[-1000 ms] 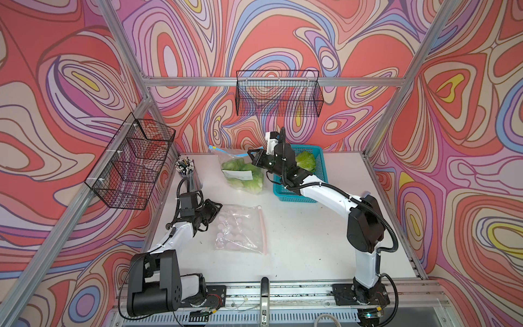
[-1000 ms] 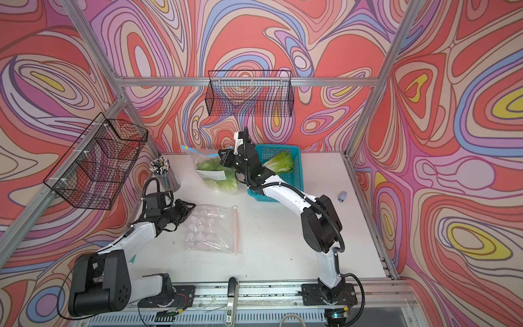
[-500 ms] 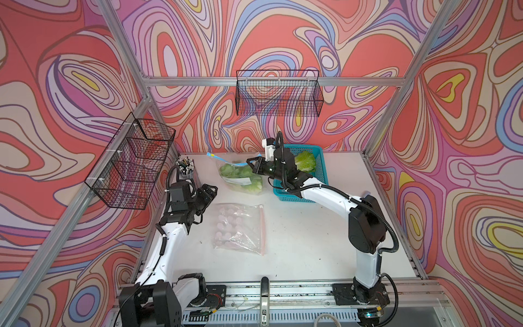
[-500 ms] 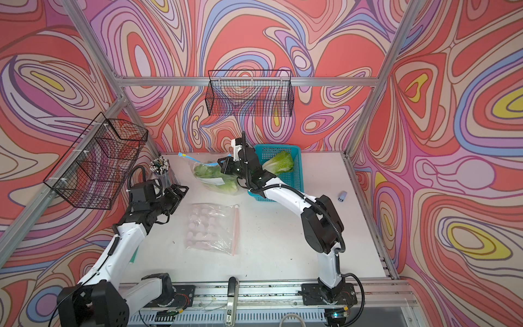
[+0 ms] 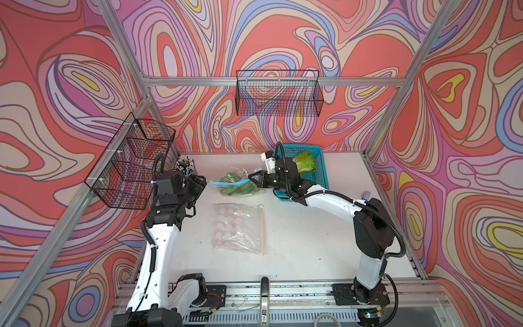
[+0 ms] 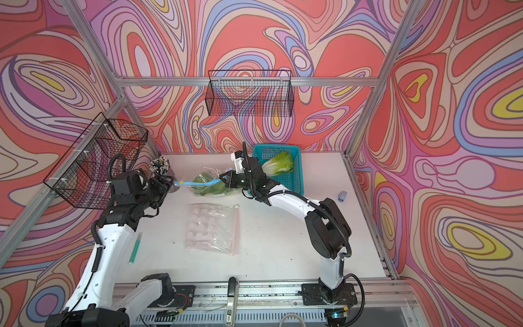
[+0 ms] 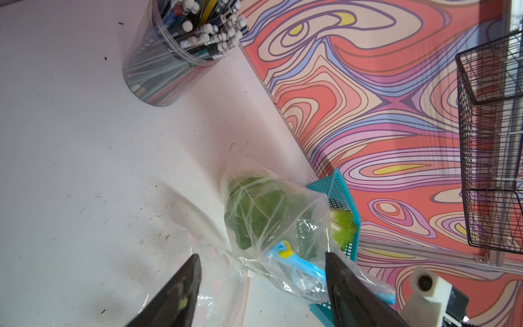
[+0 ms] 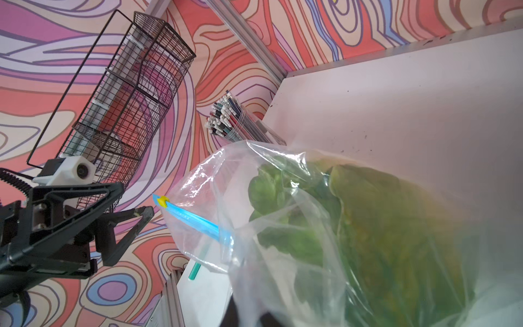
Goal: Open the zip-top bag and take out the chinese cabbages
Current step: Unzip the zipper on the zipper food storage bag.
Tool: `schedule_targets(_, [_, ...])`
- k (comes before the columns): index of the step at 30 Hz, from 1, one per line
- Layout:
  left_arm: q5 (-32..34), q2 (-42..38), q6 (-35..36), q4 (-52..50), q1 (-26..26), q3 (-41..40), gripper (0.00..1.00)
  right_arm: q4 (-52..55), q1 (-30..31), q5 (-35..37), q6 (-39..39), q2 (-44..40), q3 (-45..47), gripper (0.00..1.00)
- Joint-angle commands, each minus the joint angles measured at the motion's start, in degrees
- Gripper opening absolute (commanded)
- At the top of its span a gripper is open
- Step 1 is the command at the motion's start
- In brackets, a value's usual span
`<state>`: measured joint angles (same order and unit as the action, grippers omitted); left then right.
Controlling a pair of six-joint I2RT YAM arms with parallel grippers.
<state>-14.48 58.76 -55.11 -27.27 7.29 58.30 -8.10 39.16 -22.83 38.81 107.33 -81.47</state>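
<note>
R arm: right tool (image 5: pixel 252 180) clamped shut on one end of the blue zip strip (image 5: pixel 226 183) of the zip-top bag (image 5: pixel 239 189). The strip is stretched roughly level toward the L arm and the bag body sags below it (can't tell if its bottom rests on the tabletop (image 5: pixel 311 243)). L arm: left tool (image 7: pixel 261 254) has jaws wide apart, nothing held. Its tips sit just beside the yellow slider (image 8: pixel 163 201) at the strip's far end, and the right wrist view shows a small gap, no contact. Cabbages (image 8: pixel 368 226) inside the bag show as green leaves pressed against the plastic; count unclear. One loose cabbage (image 6: pixel 278 165) lies in the teal basket (image 6: pixel 295 181) just behind the R tool, leafy end toward the back wall. Second bag (image 5: pixel 240 229) w/ pale pink round pieces lies flat mid-tabletop, apart from both tools. Pencil cup (image 7: pixel 175 56) stands in the back corner near the L tool.
</note>
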Motion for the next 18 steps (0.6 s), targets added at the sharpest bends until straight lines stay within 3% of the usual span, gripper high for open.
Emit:
schedule_targets(1, [0.7, 1.0, -3.9, -0.7, 0.7, 0.2, 0.69, -1.0, 0.1, -1.9, -0.3, -1.9, 1.7, 0.00])
schedule_targets(10, [-7.8, 4.1, -8.8, 1.5, 0.9, -3.4, 0.61, -2.2, 0.1, -2.6, 0.4, -2.3, 3.2, 0.00])
schedule_targets(18, [-9.7, 1.4, -10.1, -0.2, 0.9, -7.4, 0.52, -3.1, 0.1, -2.3, 0.8, -2.6, 3.7, 0.00])
